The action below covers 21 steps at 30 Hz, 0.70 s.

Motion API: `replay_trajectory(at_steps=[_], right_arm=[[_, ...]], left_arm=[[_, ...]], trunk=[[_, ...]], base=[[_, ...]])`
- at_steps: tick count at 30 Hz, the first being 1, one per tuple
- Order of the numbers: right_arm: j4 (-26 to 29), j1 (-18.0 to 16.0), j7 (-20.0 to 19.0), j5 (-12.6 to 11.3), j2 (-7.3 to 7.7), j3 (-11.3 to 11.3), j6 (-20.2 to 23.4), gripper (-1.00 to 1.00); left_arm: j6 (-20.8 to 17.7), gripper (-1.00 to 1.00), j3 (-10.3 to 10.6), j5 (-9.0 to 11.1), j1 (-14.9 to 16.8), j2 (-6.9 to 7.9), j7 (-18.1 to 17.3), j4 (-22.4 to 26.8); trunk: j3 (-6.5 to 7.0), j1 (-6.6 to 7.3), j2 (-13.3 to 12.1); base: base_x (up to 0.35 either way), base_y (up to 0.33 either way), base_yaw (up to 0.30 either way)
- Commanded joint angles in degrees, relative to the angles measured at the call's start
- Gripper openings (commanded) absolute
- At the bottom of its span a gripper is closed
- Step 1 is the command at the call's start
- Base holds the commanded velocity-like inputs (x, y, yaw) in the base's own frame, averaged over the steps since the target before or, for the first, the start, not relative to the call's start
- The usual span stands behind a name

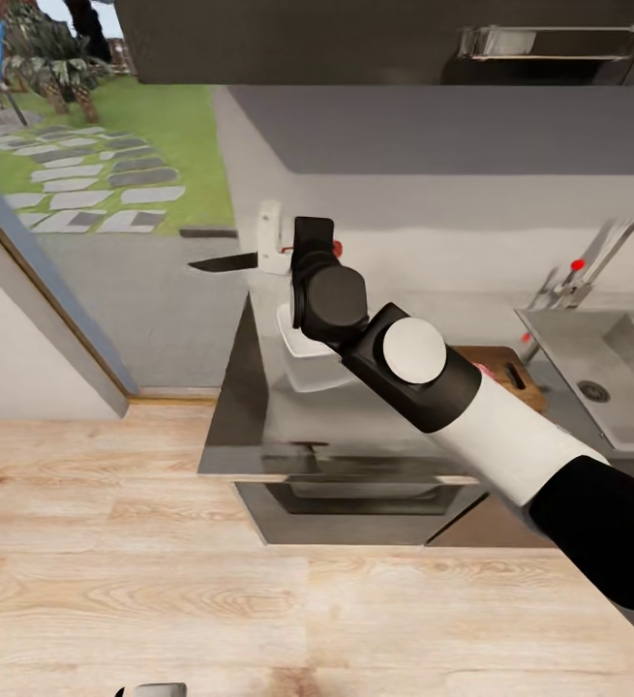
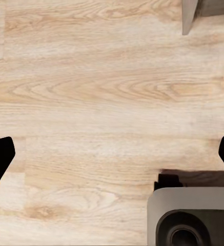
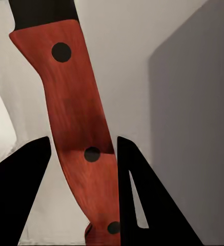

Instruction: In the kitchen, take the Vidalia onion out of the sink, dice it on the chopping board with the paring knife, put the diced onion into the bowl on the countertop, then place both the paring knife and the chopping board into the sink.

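While the right gripper [image 3: 83, 148] clamps the paring knife [image 3: 73, 118] above the bowl [image 1: 307, 356], the left gripper [image 2: 112, 154] gapes wide over floor.

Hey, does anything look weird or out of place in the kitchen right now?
Slightly. The right gripper holds the paring knife sideways in the air, its blade past the countertop's end, far from the sink. On the chopping board, something small and pink peeks out beside the arm. Nothing looks spilled or damaged.

right arm [image 1: 471, 407] raised, extended | right gripper [image 3: 83, 154] clamped | left gripper [image 2: 112, 154] apparently spread, pointing down
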State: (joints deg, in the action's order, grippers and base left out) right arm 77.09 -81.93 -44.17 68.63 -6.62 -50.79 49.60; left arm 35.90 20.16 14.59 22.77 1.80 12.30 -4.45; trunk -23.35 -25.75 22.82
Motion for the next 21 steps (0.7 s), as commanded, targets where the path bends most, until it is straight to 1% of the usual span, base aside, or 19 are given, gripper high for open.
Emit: replay_trajectory(at_steps=[1,8,13,15,19,21], right_arm=[[0.06,-0.07,-0.57,0.62,0.02,-0.09,0.36,-1.0],[0.05,-0.07,-0.41,0.71,0.03,-0.1,0.65,-1.0],[0.07,-0.07,-0.33,0.77,-0.05,-0.17,0.67,-1.0],[0.08,-0.07,0.36,0.79,-0.05,-0.18,0.69,-1.0],[0.02,-0.07,1.29,0.76,0.03,-0.19,0.77,-1.0],[0.0,-0.07,1.41,0.63,0.86,-0.22,1.78,-1.0]], left_arm=[[0.31,1.0,0.5,0.26,0.08,-0.15,0.19,-0.21],[0.31,1.0,0.5,0.26,0.08,-0.38,0.18,-0.21],[0.31,1.0,0.5,0.26,0.08,-0.39,0.18,-0.21],[0.31,1.0,0.5,0.26,0.08,-0.37,0.18,-0.21],[0.31,1.0,0.5,0.26,0.08,-0.33,0.19,-0.21],[0.31,1.0,0.5,0.26,0.08,-0.33,0.2,-0.21]], trunk=[[-0.02,-0.03,0.1],[0.57,-0.03,0.1],[1.0,-0.03,0.1],[1.17,-0.03,0.1],[1.46,-0.03,0.1],[1.6,-0.03,0.1]], base=[[0.0,-0.319,0.0],[0.0,-0.319,0.007],[0.0,-0.319,0.11],[0.0,-0.314,0.164],[0.0,-0.146,0.201],[0.0,-0.025,0.215]])
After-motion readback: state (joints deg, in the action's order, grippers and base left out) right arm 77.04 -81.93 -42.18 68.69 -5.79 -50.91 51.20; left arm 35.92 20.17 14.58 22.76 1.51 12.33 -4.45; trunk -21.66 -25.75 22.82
